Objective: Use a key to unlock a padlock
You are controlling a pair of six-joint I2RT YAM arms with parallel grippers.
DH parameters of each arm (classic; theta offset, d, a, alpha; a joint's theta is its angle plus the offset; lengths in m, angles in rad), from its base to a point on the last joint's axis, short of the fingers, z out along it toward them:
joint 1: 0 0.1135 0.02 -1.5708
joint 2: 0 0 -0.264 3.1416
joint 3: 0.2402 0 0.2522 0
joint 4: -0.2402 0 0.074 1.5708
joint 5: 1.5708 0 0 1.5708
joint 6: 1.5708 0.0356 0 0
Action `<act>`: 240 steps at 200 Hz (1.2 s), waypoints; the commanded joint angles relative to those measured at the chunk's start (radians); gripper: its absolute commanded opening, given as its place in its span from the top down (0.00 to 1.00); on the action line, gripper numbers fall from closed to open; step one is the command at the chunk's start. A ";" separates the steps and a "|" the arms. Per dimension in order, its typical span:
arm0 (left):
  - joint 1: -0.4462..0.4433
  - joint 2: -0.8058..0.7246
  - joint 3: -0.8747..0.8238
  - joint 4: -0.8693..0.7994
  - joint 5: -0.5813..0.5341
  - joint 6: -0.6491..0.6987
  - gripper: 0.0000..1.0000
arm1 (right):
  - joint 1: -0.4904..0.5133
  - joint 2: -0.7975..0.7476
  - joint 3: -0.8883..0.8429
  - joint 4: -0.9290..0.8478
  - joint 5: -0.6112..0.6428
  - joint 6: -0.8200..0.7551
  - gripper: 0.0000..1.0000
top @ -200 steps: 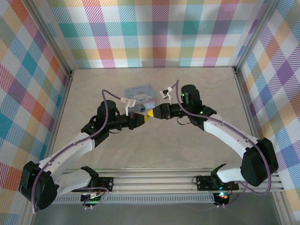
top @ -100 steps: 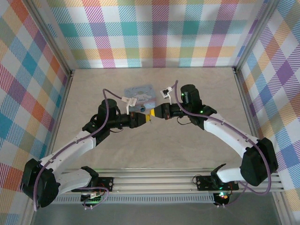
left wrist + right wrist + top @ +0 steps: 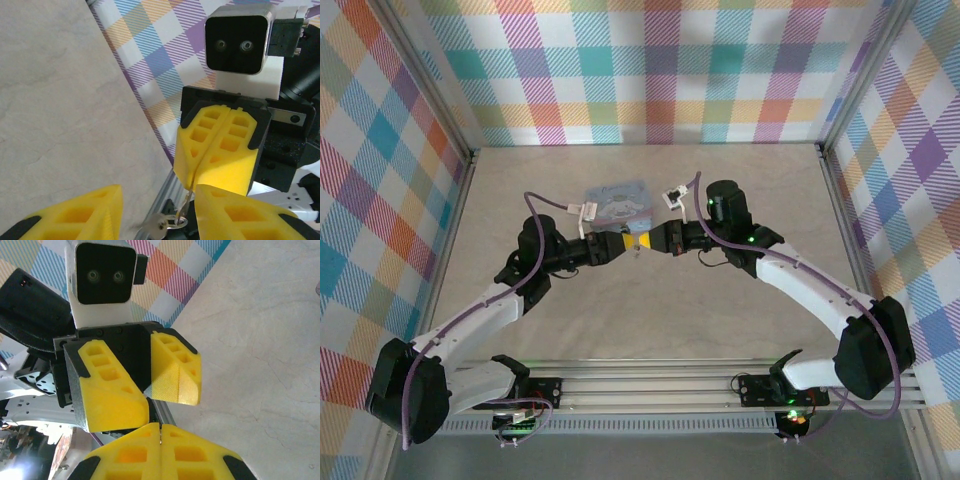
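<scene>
Since a second ago, the left tool [image 3: 149, 386] has swung a little toward the far wall. It now sits level with the right tool [image 3: 200, 170] instead of just nearer the bases, and the purple cable [image 3: 542, 200] over its wrist arches higher and wider. The right tool sits where it was.

Both arms rise from the rail [image 3: 650, 385] at the near edge and bend inward, so the two tools meet nose to nose above the middle of the pale worktop [image 3: 740, 180].

The left tool's yellow fingers [image 3: 114, 402] stand well apart, with nothing held between them.

The right tool's fingers are pressed flat together. A thin metal stem pokes out of their tips, pinched there. A small ring hangs from the stem, and on it the key [image 3: 161, 226], pale and slightly blurred, dangles low in the gap between the left tool's spread fingers. I cannot tell whether it touches either of them.

Just beyond the tools, the pastel cartoon-printed tin box [image 3: 618, 201] lies flat on the worktop. Farther back stands the plaid back wall [image 3: 650, 70].
</scene>
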 commanded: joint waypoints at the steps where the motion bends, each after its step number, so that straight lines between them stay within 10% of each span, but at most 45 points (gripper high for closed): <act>1: 0.009 -0.017 -0.015 0.107 0.039 -0.032 0.58 | -0.009 -0.031 0.005 0.054 -0.026 0.028 1.00; 139: -0.001 0.047 -0.046 0.201 0.112 -0.065 0.69 | -0.012 -0.020 -0.007 0.109 -0.037 0.075 1.00; 240: -0.003 0.029 -0.046 0.199 0.108 -0.044 1.00 | -0.012 -0.003 -0.017 0.146 -0.054 0.100 1.00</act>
